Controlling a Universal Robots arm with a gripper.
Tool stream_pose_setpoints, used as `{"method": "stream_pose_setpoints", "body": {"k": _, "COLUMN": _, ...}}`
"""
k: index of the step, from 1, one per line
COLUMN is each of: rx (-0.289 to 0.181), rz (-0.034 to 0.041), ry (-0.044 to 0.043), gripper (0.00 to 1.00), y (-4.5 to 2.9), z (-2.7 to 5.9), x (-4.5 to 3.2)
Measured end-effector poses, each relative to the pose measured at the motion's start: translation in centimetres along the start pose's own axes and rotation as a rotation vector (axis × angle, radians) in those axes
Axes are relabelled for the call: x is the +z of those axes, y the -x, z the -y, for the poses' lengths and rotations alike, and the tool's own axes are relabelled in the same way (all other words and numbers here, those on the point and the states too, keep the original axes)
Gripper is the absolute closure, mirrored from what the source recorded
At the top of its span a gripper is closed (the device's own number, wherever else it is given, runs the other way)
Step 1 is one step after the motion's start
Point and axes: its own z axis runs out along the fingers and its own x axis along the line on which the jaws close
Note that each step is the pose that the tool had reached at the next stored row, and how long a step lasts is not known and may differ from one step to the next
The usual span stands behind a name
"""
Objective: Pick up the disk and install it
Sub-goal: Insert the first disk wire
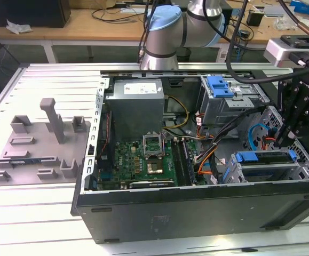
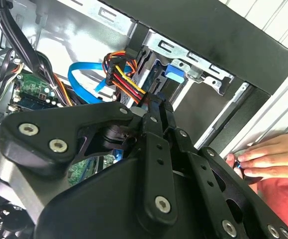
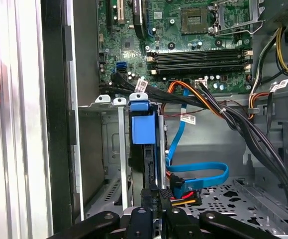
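metal and stiff, likely dense for its size and ill-suited to knocks, the disk (image 1: 265, 157) sits slid into the drive cage (image 3: 111, 149) at a corner of the open computer case (image 1: 197, 213); its blue frame edges look the safest hold. the gripper (image 1: 278, 140) has its fingers (image 2: 156, 149) drawn together, tips at the disk's back end among cables (image 3: 203, 167). room is tight, and a person's hand (image 2: 268, 157) rests just beside the case on the slatted table (image 1: 37, 213).

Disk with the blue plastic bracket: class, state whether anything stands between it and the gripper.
Nothing visible does. The black gripper sits right at the blue-bracketed silver disk, which stands edge-on in the metal drive cage. The red-yellow-black wire bundle and blue flat cable lie beside, not between.
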Motion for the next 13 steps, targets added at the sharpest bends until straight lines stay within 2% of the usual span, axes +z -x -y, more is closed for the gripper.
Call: {"method": "stream_pose_setpoints", "body": {"k": 13, "rx": 0.003, "rz": 0.0002, "ry": 0.0004, "gripper": 0.83, "y": -0.06, "z": 0.01, "x": 0.30}}
